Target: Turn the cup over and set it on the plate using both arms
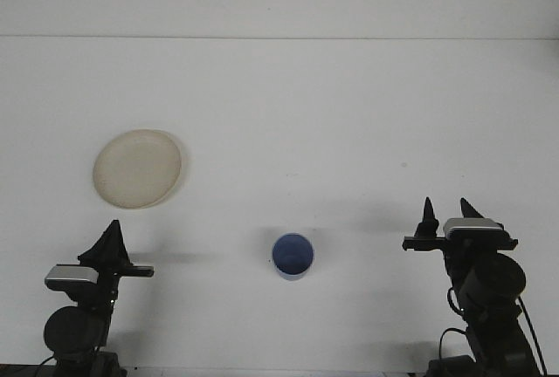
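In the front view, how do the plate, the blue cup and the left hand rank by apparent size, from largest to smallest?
1. Plate, clearly the largest.
2. Left hand.
3. Blue cup.

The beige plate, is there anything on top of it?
Nothing shows on the beige plate; its whole face is bare. The blue cup stands apart on the table. What lies beneath the plate is covered.

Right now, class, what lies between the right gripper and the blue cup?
Nothing: the front view shows bare white table between the right gripper and the blue cup.
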`<state>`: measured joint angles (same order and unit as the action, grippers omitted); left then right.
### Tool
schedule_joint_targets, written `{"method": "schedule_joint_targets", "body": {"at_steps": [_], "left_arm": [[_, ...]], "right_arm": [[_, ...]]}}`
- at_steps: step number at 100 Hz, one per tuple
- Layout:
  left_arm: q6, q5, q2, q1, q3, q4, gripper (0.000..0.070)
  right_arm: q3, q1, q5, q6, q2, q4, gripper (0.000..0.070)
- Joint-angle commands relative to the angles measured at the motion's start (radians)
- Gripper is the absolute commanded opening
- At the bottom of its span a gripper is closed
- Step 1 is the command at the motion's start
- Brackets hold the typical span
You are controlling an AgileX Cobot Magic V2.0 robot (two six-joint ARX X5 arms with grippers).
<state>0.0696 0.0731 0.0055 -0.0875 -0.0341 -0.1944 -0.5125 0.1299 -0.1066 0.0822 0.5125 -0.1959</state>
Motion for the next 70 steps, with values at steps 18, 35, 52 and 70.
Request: {"method": "schedule_joint_targets", "body": {"at_steps": [18,35,52,70], "left_arm": [[0.002,-0.002,-0.002,-0.002,0.02,-0.017,0.0011],[0.003,-0.002,-0.002,-0.002,0.019,-0.026,0.0011],[0.037,-0.002,-0.001,-0.002,0.0,-0.035,0.0011],[0.041,-0.002,0.011,-0.002,-0.135,0.124,0.0011]], "right_arm": [[-0.005,0.002,0.001,-0.008,0.003,0.009,0.0425],[-0.005,0.002,0.001,-0.008,0.003,0.009,0.0425],[-0.005,0.002,0.001,-0.008,0.003,0.009,0.0425],[-0.005,0.002,0.001,-0.008,0.003,0.01,0.0425]]}}
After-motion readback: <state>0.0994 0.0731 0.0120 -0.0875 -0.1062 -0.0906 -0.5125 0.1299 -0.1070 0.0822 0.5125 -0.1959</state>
